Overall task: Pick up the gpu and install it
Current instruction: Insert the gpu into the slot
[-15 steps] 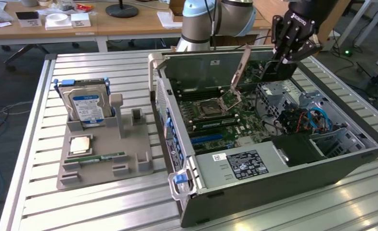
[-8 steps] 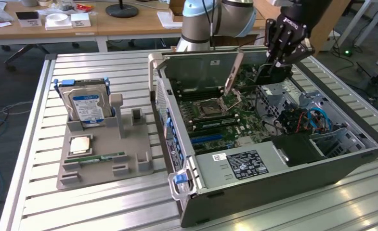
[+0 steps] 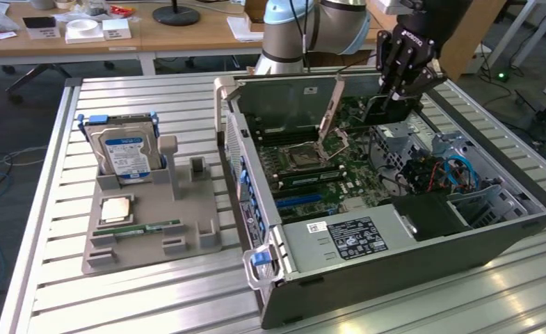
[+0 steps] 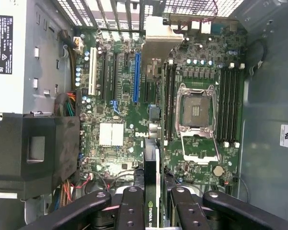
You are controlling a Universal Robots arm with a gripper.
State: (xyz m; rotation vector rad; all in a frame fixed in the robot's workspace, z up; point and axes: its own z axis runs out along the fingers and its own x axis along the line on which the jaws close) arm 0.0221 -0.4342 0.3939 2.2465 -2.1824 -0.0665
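Black fingers (image 4: 130,211) of the hand (image 4: 153,208): clamped on the gpu (image 4: 151,182), which is held edge-on with its lettered label showing. Position: above the motherboard (image 4: 110,100), inside the open computer case (image 3: 495,229), near the case's far end in the exterior view. Hard drive (image 3: 124,154): upright in the grey holder (image 3: 152,236) on the desk (image 3: 142,299), beside the case.

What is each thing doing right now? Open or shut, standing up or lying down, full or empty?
computer case: lying on its side, open.
claw: shut on the gpu.
gpu: held on edge over the case, not plugged in.
blue slot: empty.
processor socket: cover lifted open.
hard drive: standing upright in the grey holder.
RAM stick: standing on its long edge in the holder.
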